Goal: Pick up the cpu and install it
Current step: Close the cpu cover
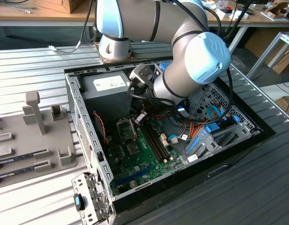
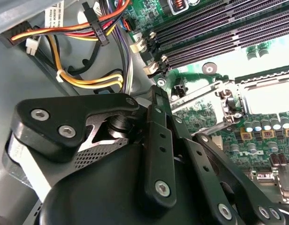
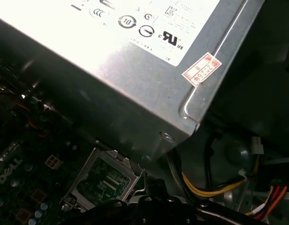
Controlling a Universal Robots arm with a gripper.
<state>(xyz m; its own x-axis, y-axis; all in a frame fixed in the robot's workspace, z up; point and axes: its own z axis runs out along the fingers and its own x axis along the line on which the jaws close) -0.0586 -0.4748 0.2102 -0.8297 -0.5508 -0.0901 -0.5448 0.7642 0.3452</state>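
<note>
Exterior view: a grey-and-pale-blue robot arm (image 1: 191, 56) bends down into an open computer case (image 1: 75, 112) lying on a ribbed metal worktop (image 1: 32, 65), its bulky wrist hiding the middle of the chassis. The claw (image 1: 139, 116) hangs low over the green motherboard (image 1: 144, 164), close to the metal-framed processor socket (image 1: 126, 129). The boxy grey power supply (image 1: 107, 84) stands just behind, and the long black memory slots (image 1: 155, 140) run alongside. A dark square chip (image 1: 133, 149) sits soldered just beside the socket. Blue plastic drive latches (image 1: 211, 129) and tangled wiring crowd the case on the exterior view's right. On the exterior view's left, a matte grey fixture (image 1: 39, 126) with upright posts carries long narrow memory sticks (image 1: 20, 158) in its grooves. In the second wrist view the claw's black, bolted linkage stands in the foreground, with a bundle of yellow, orange and red cables (image 2: 88, 82) looping beside it. Beyond it, the socket's metal frame gleams washed-out next to a row of small silver capacitors (image 2: 264, 125). In the first wrist view the power supply's smooth metal corner, bearing a red-and-white sticker (image 3: 201, 69), overhangs the socket. The claw is clenched, but the cpu's whereabouts cannot be told.
</note>
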